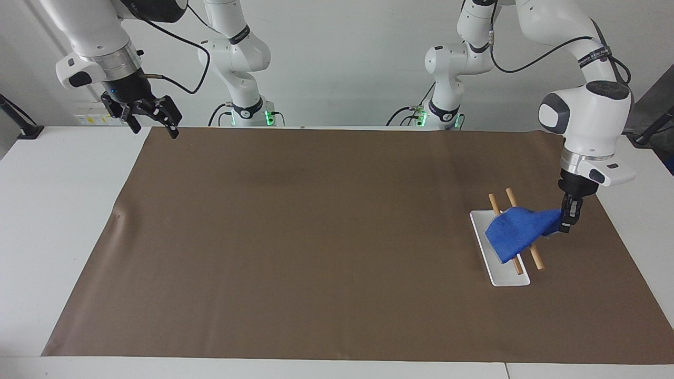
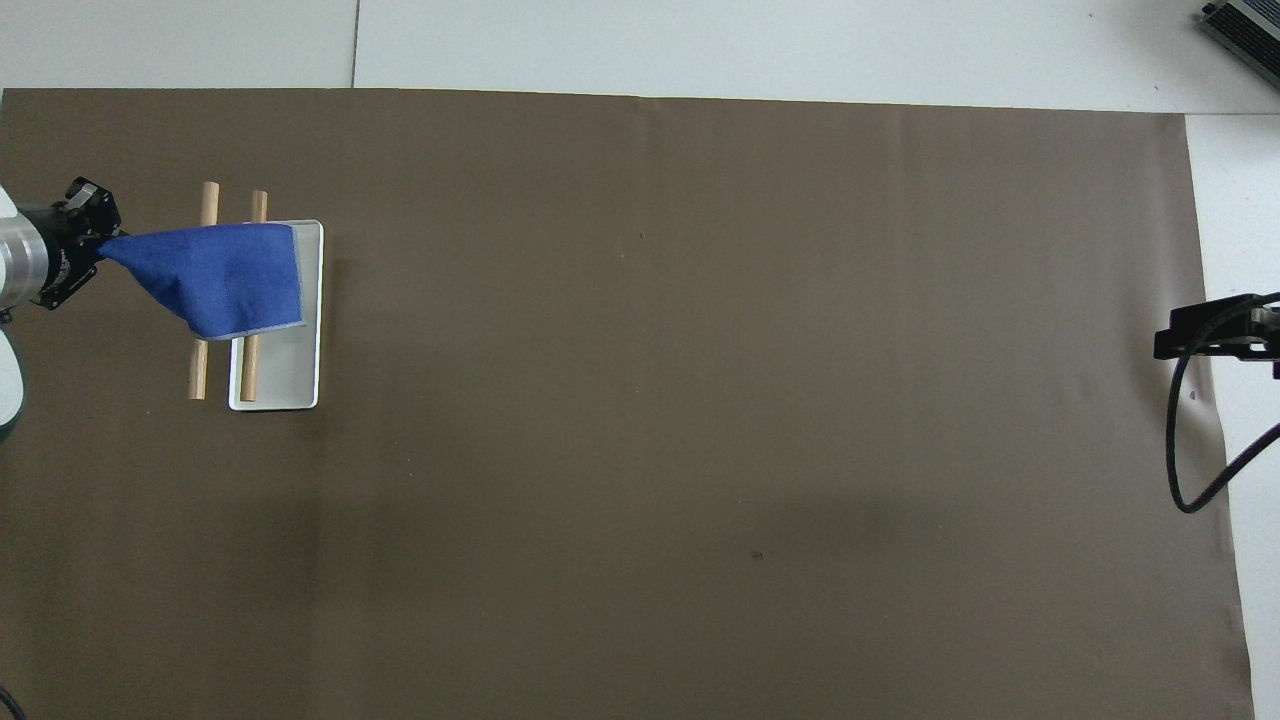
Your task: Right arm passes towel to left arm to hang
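The facing view shows the left gripper clamped on one corner of the towel, so the cloth drapes across the two wooden rods above the white tray, while the right gripper waits, fingers apart, over the mat's side edge.

Towel draped over wooden rods

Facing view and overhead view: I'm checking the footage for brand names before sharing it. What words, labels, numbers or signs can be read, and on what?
None can be read.
Black band on the left arm: pale lettering, too small to read.
Black band on the right arm's base column: pale lettering, too small to read.
Wall panel beside the right pincer: small yellow marks, unreadable.
Towel, white tray, wooden rods, brown mat: no text.
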You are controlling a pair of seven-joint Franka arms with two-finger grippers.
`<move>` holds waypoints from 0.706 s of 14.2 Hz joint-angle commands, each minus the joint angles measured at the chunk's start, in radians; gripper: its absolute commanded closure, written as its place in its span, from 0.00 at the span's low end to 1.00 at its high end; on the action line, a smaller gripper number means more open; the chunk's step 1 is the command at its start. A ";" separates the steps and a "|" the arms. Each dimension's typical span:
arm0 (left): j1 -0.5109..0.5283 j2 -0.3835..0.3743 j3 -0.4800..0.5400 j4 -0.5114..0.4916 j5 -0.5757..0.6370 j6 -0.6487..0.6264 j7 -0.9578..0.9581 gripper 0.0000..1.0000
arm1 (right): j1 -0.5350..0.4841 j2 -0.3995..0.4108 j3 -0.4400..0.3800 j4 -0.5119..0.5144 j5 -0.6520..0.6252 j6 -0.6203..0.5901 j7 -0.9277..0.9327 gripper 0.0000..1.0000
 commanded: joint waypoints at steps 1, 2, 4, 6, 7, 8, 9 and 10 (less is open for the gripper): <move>-0.010 0.014 0.002 -0.007 0.029 0.049 -0.069 1.00 | -0.014 -0.016 0.012 -0.015 -0.019 0.010 -0.002 0.00; -0.010 0.016 0.002 -0.011 0.029 0.075 -0.086 1.00 | -0.011 -0.016 0.012 -0.014 -0.019 0.010 0.001 0.00; -0.010 0.014 0.002 -0.038 0.027 0.109 -0.093 1.00 | 0.006 -0.018 0.012 -0.015 -0.019 0.014 0.007 0.00; -0.009 0.018 0.002 -0.048 0.027 0.138 -0.092 1.00 | 0.006 -0.016 0.012 -0.018 -0.021 0.039 -0.002 0.00; -0.009 0.021 0.005 -0.050 0.027 0.141 -0.092 1.00 | 0.004 -0.015 0.012 -0.017 -0.024 0.036 -0.003 0.00; -0.007 0.021 0.005 -0.051 0.027 0.141 -0.090 1.00 | 0.004 -0.015 0.015 -0.014 -0.029 0.022 -0.008 0.00; -0.006 0.028 0.005 -0.054 0.027 0.143 -0.090 1.00 | 0.004 -0.016 0.015 -0.015 -0.027 0.005 -0.028 0.00; -0.006 0.042 0.005 -0.058 0.027 0.156 -0.089 1.00 | 0.006 -0.015 0.015 -0.017 -0.027 0.011 -0.034 0.00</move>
